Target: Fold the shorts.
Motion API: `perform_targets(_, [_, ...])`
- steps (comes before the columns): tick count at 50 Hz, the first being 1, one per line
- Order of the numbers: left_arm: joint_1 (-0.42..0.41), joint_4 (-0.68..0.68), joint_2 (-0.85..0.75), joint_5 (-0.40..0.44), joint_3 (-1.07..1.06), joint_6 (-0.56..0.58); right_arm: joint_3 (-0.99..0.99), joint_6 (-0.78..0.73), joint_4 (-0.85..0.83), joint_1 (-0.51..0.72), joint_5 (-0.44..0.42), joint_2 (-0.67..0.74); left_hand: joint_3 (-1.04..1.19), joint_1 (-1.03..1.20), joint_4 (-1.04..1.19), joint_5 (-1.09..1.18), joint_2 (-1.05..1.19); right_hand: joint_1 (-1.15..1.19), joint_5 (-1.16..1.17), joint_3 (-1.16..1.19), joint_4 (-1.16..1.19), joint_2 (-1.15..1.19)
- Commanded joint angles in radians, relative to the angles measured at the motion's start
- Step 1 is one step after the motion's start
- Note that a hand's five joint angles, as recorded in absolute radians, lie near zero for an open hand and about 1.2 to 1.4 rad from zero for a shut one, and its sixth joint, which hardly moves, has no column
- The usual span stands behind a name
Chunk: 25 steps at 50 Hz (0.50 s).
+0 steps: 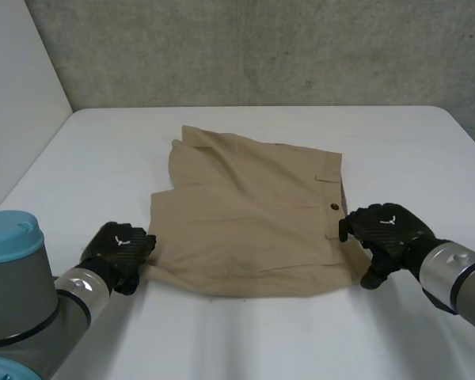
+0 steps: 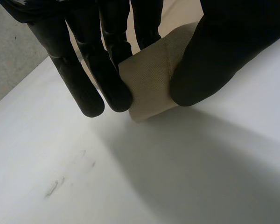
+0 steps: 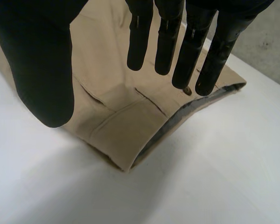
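One corner is gripped: the left hand (image 1: 120,247) pinches the near corner of the shorts (image 1: 245,222) on the tabletop (image 1: 261,340), while the right hand's (image 1: 388,233) fingers (image 3: 168,37) hang spread above the waistband (image 3: 196,105) end. Lifting now would likely skew the fold.

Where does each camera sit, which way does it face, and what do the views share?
Head view: between and behind the grey arms, looking down at the white table and the tan fabric shorts; both arms, the black left hand and right hand show.
Left wrist view: on the left wrist, looking along its palm; its fingers and thumb pinch a shorts corner.
Right wrist view: on the right wrist, looking along straight fingers onto the shorts' waistband edge.
Shared: all three show the shorts and table.
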Motion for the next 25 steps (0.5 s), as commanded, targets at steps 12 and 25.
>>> perform_targets(12, [0.047,0.003,0.001,0.003,0.009,-0.009,-0.016,-0.081,-0.171,0.004,0.01,0.174,0.205,0.256,0.203,0.261,0.2,0.815,0.75,0.756,0.75,0.748])
perform_targets(25, [0.042,-0.021,0.047,0.012,-0.004,-0.003,-0.028,-0.092,0.011,0.003,0.015,0.044,0.205,0.256,0.203,0.261,0.2,0.912,0.847,0.853,0.848,0.846])
